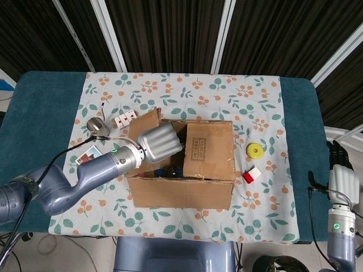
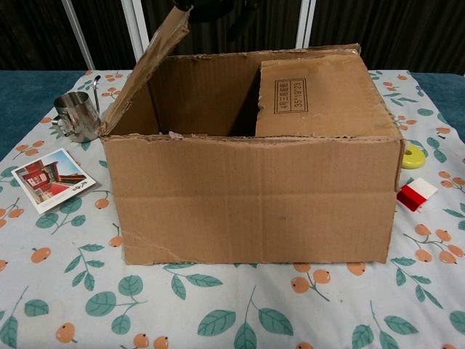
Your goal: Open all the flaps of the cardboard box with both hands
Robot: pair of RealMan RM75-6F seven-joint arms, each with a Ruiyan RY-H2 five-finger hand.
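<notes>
Cardboard box (image 2: pixel 247 196), left flap (image 2: pixel 149 62) raised

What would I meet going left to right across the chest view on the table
Postcard → metal cup → cardboard box → red and white block → yellow disc.

A metal cup (image 2: pixel 76 115) stands on the flowered tablecloth (image 2: pixel 218 305), near a postcard (image 2: pixel 52 179) and playing cards (image 1: pixel 125 118). A yellow disc (image 1: pixel 255 151) lies beside a red-and-white block (image 2: pixel 416 194).
</notes>
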